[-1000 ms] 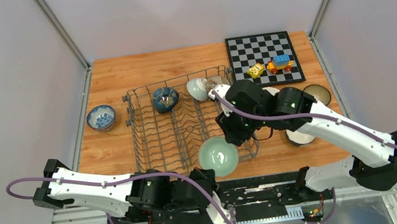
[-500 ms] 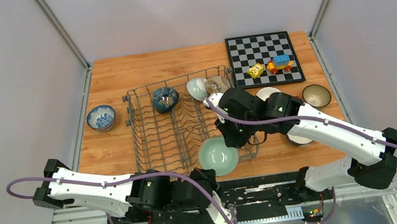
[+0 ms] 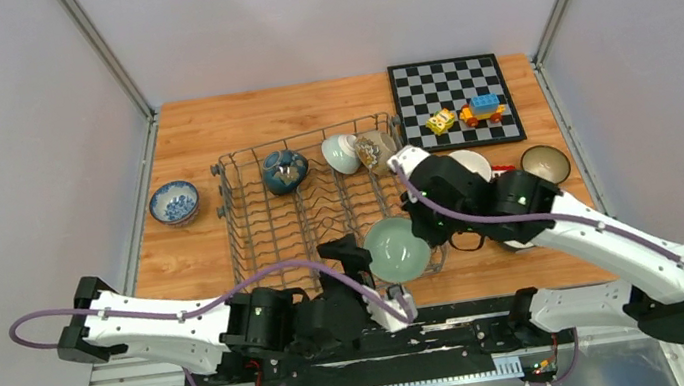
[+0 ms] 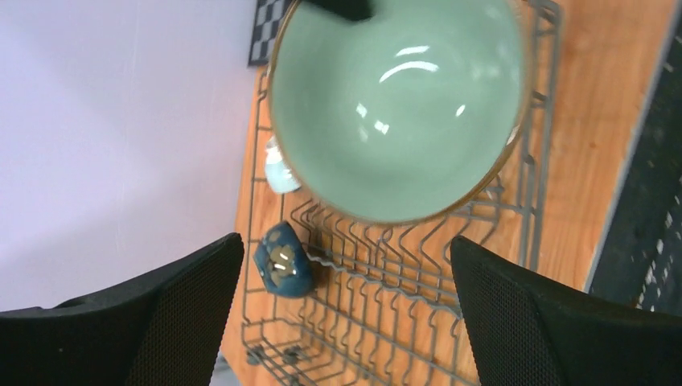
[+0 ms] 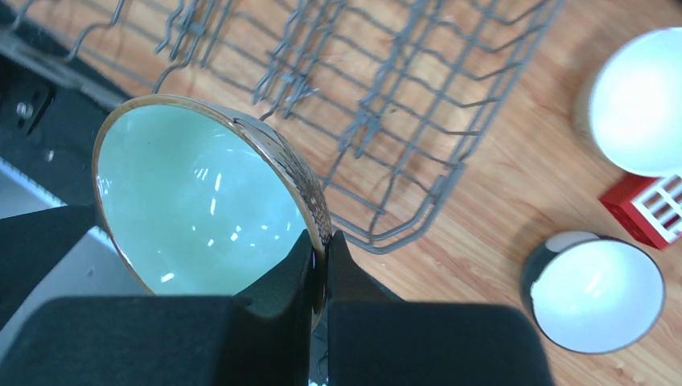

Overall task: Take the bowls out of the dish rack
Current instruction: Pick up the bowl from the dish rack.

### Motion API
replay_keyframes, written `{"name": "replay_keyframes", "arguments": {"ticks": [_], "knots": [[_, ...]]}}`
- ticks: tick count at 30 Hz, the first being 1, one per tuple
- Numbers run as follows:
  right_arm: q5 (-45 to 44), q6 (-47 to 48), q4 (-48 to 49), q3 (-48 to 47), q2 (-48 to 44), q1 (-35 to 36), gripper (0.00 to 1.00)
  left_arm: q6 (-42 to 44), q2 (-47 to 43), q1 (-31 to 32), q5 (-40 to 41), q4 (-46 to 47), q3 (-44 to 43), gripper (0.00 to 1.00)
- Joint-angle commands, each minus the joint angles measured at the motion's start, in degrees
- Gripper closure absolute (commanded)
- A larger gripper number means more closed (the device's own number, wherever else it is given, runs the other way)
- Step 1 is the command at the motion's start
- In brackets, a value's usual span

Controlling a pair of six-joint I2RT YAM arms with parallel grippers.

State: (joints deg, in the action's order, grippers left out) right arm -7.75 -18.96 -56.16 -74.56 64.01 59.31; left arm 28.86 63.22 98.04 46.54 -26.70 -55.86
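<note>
Work is partway done. From above, three bowls [image 3: 340, 153] sit at the far end of the dish rack [image 3: 234, 230], and others rest outside it. Left wrist: the left gripper [image 4: 346, 249] is wide open and empty. Right wrist: the right gripper [image 5: 322, 245] pinches the green bowl [image 5: 193, 201] by its rim at the rack's near corner.

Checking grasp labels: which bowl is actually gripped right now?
The pale green bowl, pinched at its rim by the right gripper; the rest sit free in the rack or on the table.
</note>
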Motion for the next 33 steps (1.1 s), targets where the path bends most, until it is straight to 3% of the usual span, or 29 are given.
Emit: {"name": "replay_keyframes", "arguments": {"ticks": [1,4,9,13,16,22,26,30,33], "knots": [[-9.89,-4.53,4.13,1.7,-6.48,-2.94,1.0,-14.99,0.01,-3.35,9.43,3.71,-4.25,0.0],[-13.93,-6.06,4.76,4.07,-9.62,-4.87,1.0,-28.19,-0.21,-7.14,8.59,1.85,-5.93,0.0],[-18.67,-10.49,5.45,8.43,-12.98,-7.25,1.0,-59.91,-2.46,-24.21,-12.2,-0.65,-4.74,0.0],[-19.17,-14.02,7.11,10.21,-12.95,-8.21,1.0,-84.73,-2.86,-28.88,-11.11,-0.83,-2.26,0.0],[-18.31,-17.36,7.48,9.99,-11.59,-8.7,1.0,-92.65,-2.4,-29.2,-12.3,-0.22,-2.76,0.0],[-14.03,-23.62,8.76,9.44,-7.44,-9.26,1.0,-91.72,3.6,-29.84,-15.37,-5.34,-9.25,0.0],[-11.85,-25.93,9.33,8.45,-4.52,-9.21,1.0,-90.02,5.54,-29.76,-18.42,-3.48,-9.05,0.02],[-10.18,-27.21,10.04,8.21,-3.48,-9.21,1.0,-89.26,6.93,-30.07,-16.88,-5.83,-9.59,0.16],[-9.3,-27.23,10.61,8.21,-3.63,-9.21,1.0,-88.92,7.1,-31.35,-16.68,-7.1,-9.15,0.33]]}}
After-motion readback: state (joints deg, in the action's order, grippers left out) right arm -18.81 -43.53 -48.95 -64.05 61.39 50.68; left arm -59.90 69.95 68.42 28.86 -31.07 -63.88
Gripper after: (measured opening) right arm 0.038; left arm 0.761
